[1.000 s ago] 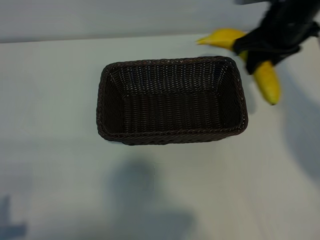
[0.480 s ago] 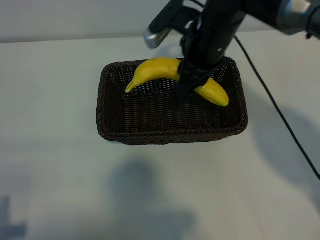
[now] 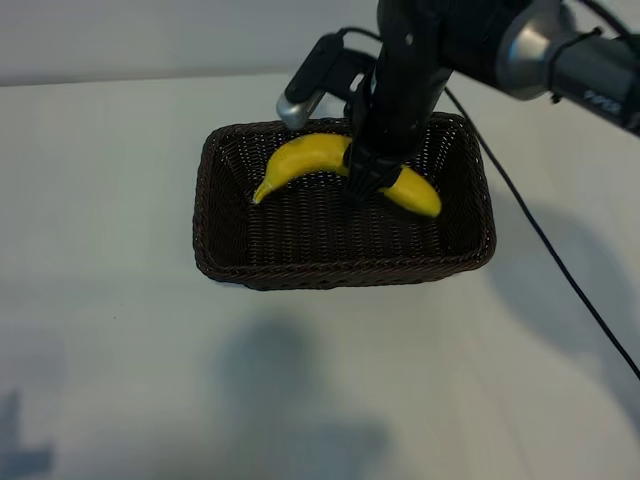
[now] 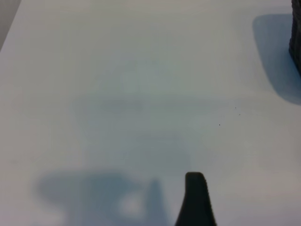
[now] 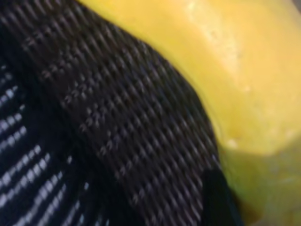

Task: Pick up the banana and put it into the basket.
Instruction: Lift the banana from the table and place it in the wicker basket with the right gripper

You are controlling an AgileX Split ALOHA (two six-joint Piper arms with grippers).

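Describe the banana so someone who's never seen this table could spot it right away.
Find the dark brown wicker basket in the middle of the white table. Over its far half, the right gripper holds the banana, the only bright yellow, curved thing there.

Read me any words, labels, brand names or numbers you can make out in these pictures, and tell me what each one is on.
Small white lettering on the right arm's grey forearm: too small and blurred to read.
The banana, the basket and the table: no text seen.
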